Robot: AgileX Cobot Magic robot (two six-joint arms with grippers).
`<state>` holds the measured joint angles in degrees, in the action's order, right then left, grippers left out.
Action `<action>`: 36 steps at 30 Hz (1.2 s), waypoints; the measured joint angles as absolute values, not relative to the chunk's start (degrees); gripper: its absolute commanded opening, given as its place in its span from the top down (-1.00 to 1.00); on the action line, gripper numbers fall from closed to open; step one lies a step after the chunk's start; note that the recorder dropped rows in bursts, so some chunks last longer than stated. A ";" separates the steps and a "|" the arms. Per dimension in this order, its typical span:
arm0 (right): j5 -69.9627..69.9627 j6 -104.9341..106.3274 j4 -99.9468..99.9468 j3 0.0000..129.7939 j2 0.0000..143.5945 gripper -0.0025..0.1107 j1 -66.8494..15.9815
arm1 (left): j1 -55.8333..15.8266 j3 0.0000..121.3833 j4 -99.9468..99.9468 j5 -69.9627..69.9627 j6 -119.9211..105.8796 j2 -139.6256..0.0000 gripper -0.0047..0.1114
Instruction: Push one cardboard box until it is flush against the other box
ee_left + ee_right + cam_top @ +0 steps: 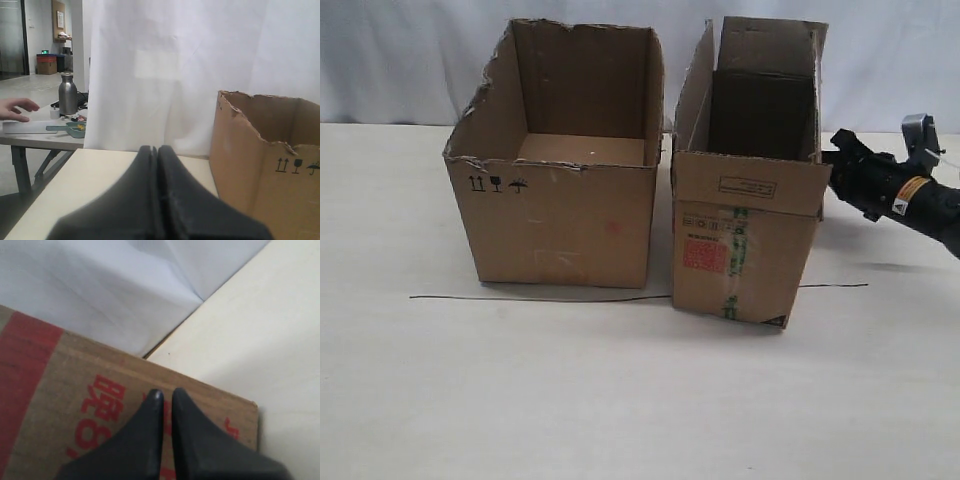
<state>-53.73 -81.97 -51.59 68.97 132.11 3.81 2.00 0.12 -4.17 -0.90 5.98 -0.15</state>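
The narrow cardboard box point(745, 235), with raised flaps, a red square print and green-striped tape, stands right of centre. The other box point(560, 205), wider with a ragged rim and black handling symbols, stands to its left with a thin gap between them. My right gripper point(837, 152) is at the narrow box's right side near its top edge. In the right wrist view this gripper point(167, 392) is shut, its fingertips over red-printed cardboard point(60, 405). My left gripper point(157, 149) is shut on nothing, left of the wider box point(265, 165); it is out of the exterior view.
A thin black line point(520, 297) runs across the pale table point(620, 400) under the boxes' front edges. A white curtain point(400, 60) hangs behind. Beyond the table's left end stands another table with a steel bottle point(67, 94) and a person's hand point(15, 108).
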 measured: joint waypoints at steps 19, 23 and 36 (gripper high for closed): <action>-49.34 -81.59 -47.40 72.23 132.21 0.87 -0.77 | 2.00 0.12 -4.17 -0.90 5.98 -0.15 0.92; -49.31 -81.49 -47.05 72.23 132.21 0.87 -1.25 | 2.00 0.12 -4.17 -0.90 5.98 -0.15 0.92; -47.76 -81.37 -56.09 67.56 121.20 0.87 5.08 | 2.00 0.12 -4.17 -0.90 5.98 -0.15 0.92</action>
<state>-47.76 -81.37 -56.09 67.56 121.20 5.08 2.00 0.12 -4.17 -0.90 5.98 -0.15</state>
